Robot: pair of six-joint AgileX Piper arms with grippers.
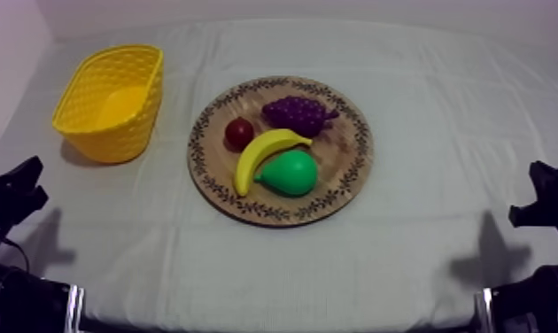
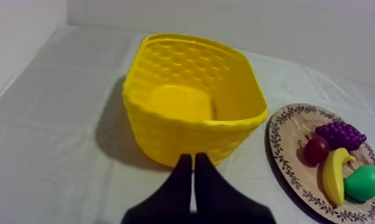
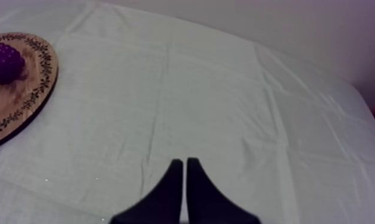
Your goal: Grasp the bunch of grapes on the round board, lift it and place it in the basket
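Bunch of purple toy grapes (image 1: 298, 113) on far part of round wooden board with patterned rim (image 1: 346, 155), just beside yellow toy banana (image 1: 263, 152) and small red fruit (image 1: 239, 133); green toy pear (image 1: 291, 173) nearer. Not yet grasped. Yellow woven basket (image 1: 114, 142) left of board, upright, mouth up, holds nothing, so ready for a drop. Left gripper (image 2: 193, 156) facing basket, fingers pressed together on nothing; right gripper (image 3: 184, 161) likewise, over bare grey-white cloth (image 3: 225, 107) beside board. Probably parked high to keep board clear.
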